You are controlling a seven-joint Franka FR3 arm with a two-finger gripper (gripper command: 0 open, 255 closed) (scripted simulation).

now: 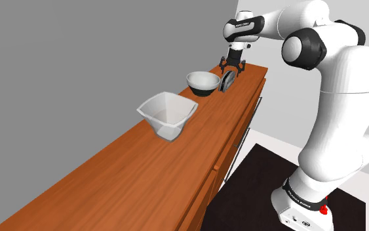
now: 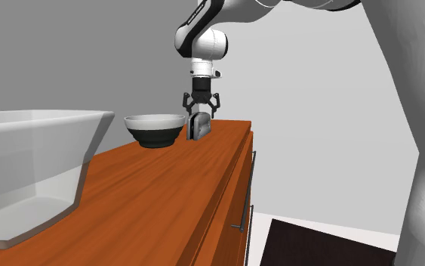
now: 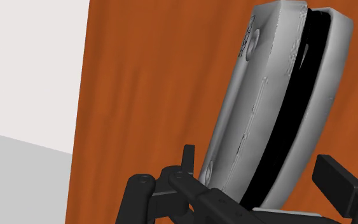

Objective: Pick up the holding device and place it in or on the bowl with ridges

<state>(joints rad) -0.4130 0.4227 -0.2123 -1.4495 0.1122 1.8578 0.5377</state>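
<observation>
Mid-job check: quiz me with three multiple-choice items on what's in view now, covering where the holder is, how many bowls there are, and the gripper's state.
1. Where does the grey holder stand?
A) on the floor
B) between the two bowls
C) on the counter, beside the dark bowl

2. How many bowls are on the counter?
A) two
B) one
C) three

3. The gripper is:
A) shut on the grey holder
B) open over it
C) shut on nothing

Answers:
1. C, since the holder stands upright next to the dark bowl near the counter's end.
2. A, the dark bowl and the pale angular bowl.
3. B, because the wrist view shows the fingers standing apart on either side of the holder.
</observation>
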